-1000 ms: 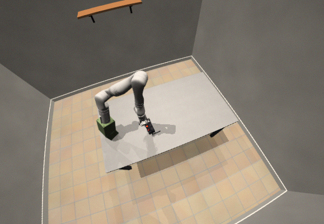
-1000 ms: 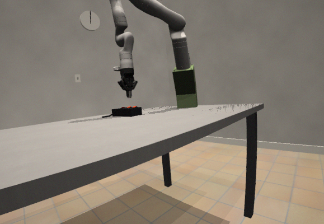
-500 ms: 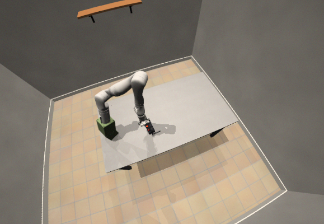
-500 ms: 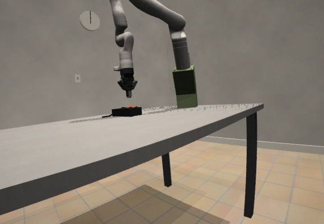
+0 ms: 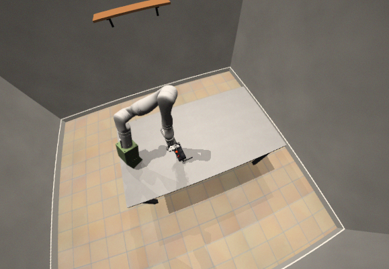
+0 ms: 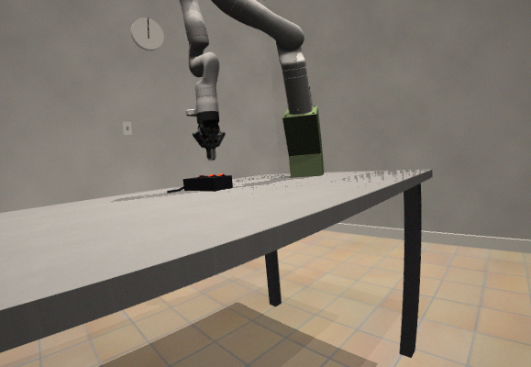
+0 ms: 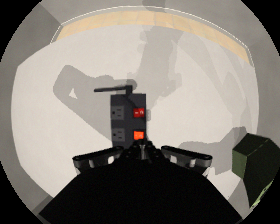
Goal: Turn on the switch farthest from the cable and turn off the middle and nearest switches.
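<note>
The black power strip (image 5: 182, 155) (image 6: 207, 184) (image 7: 128, 125) lies flat and upright on the table. Its cable (image 6: 174, 189) (image 7: 108, 90) leaves one end. The switch nearest the cable (image 7: 139, 112) is dark red, unlit, and looks off. The middle switch (image 7: 138, 135) glows bright orange and looks on. The switch farthest from the cable is hidden behind the gripper in the wrist view; in the exterior view an orange switch (image 6: 220, 174) shows toward that end. My gripper (image 6: 211, 159) (image 7: 142, 143) is shut and empty, pointing down above the strip without touching it.
The grey table (image 5: 221, 128) (image 6: 109, 243) carries the strip. The green arm base (image 5: 128, 155) (image 6: 305, 147) (image 7: 256, 160) stands at the table's edge, off to one side of the strip. An orange shelf (image 5: 132, 11) hangs on the wall, far from the arm.
</note>
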`<action>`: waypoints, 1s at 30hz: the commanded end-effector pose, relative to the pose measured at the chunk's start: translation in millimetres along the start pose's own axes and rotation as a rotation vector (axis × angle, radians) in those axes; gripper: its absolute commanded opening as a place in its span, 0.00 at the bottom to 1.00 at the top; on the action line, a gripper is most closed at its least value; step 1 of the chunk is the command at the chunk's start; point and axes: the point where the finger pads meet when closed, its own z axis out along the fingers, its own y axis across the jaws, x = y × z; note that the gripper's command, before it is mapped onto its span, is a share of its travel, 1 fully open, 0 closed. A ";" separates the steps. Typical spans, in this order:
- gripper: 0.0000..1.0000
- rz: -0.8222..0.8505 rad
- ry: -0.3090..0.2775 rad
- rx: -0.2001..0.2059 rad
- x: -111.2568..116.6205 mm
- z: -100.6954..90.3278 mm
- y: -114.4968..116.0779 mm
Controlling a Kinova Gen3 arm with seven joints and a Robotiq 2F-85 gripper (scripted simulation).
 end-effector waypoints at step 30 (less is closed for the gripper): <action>0.00 0.000 -0.001 0.000 0.7 20.7 -0.7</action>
